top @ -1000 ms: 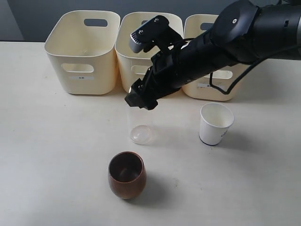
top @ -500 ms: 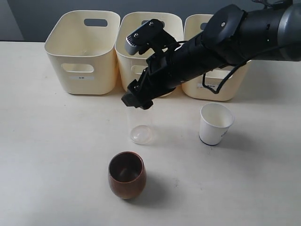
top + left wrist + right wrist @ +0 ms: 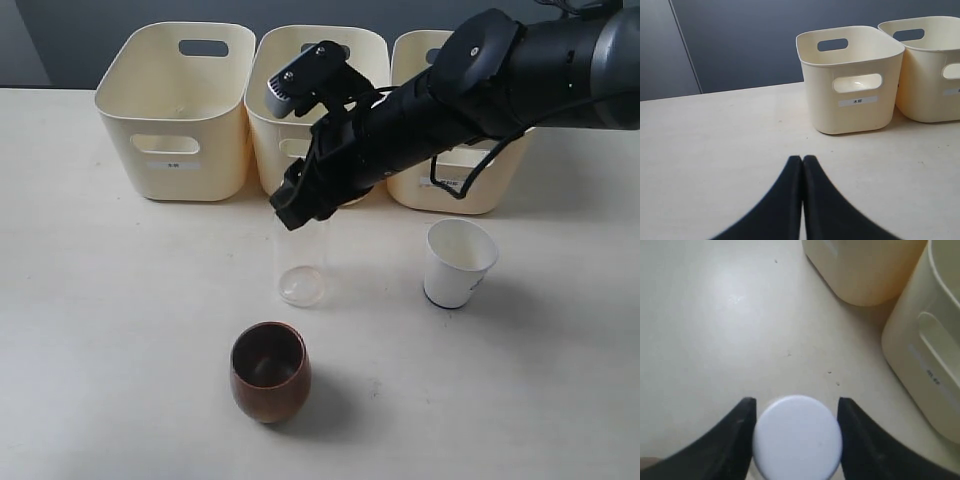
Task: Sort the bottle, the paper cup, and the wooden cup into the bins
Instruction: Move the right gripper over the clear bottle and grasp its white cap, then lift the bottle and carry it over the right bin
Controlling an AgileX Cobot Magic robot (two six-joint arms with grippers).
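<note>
Right pincer has narrowed onto the white cap of the bottle.

A pale cream matte table spreads wide, faintly speckled, evenly lit with soft shadows. Behind its far edge stands a dark blue-grey wall, meeting a lighter grey panel toward the far left corner.

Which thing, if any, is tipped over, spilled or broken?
Nothing stands out. The clear plastic bottle stands upright with the right gripper around its white cap. The white paper cup and the dark rounded wooden cup are upright too, and the three cream plastic bins sit in a row.
</note>
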